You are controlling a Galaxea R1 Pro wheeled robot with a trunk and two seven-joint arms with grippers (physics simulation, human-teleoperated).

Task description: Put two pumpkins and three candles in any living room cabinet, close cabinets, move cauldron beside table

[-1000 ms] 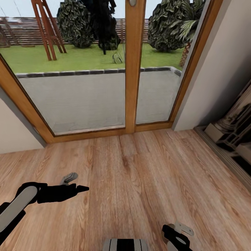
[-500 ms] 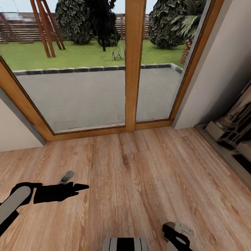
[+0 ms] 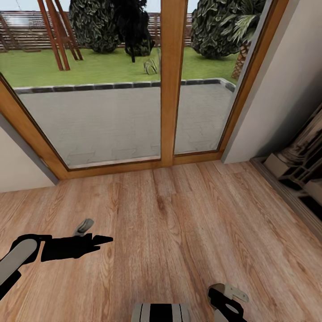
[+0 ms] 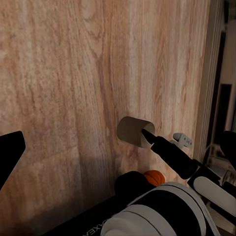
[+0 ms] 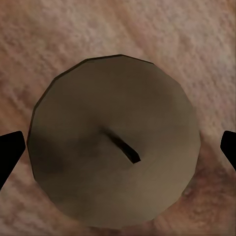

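Right hand [image 5: 118,147] hangs straight over a candle [image 5: 115,140] on the wooden floor [image 3: 179,223], fingers spread wide either side, lined up so I can drop and pinch. Left hand [image 3: 96,242] idles low, spread apart, empty. One pumpkin [image 4: 154,177] sits nearby.

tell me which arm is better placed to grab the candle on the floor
Right. The right gripper hangs directly over the candle, fingertips either side. The left gripper is off to the side over bare floor.
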